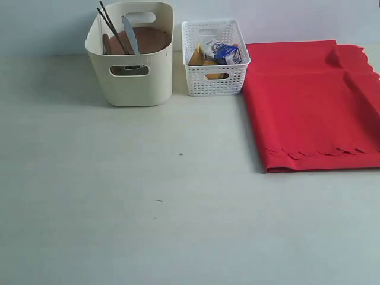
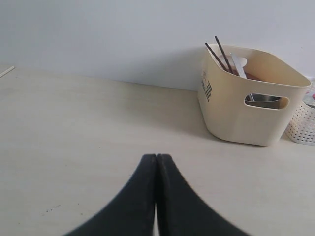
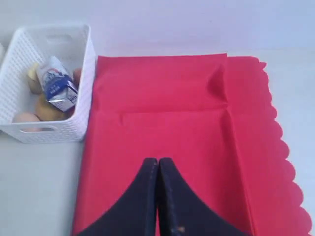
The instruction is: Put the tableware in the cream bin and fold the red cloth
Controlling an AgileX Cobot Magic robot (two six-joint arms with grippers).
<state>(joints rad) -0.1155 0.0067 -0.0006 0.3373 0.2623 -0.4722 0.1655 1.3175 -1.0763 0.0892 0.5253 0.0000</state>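
A pale, matte tabletop [image 1: 178, 225] runs flat under both my arms, bare but for a few dark specks. A plain bluish-white wall [image 1: 47, 24] closes it off at the back.

My left pincer [image 2: 156, 160] is pressed shut, its black fingers meeting along one seam with nothing between them, over bare table. Ahead of it, well apart and toward my right arm's side, stands the tall cream plastic bin [image 2: 236, 113]. Its walls are smooth but for a patch of small slots in one side, its corners rounded, and it has oval cut-out handles. Thin dark chopsticks [image 1: 110, 24] and a steel table knife [image 1: 130, 32] lean out of its top. A round brown wooden plate [image 1: 151, 40] stands on edge inside. A steel cup [image 2: 266, 101] glints through the handle hole.

Just beside the bin is a smaller white lattice plastic basket [image 1: 214, 83], with a small blue-and-white milk carton [image 3: 59, 83] lying on yellowish food pieces.

Next comes the large bright red fabric cloth [image 1: 309, 107]. It lies folded in flat layers and touches the basket's side. Soft creases cross it, and its scalloped edge [image 3: 283, 147] shows at the right.

My right pincer [image 3: 158, 162] is closed tight and empty above the cloth's near part. It is well clear of the fabric. The basket sits ahead of it, toward my left arm's side.
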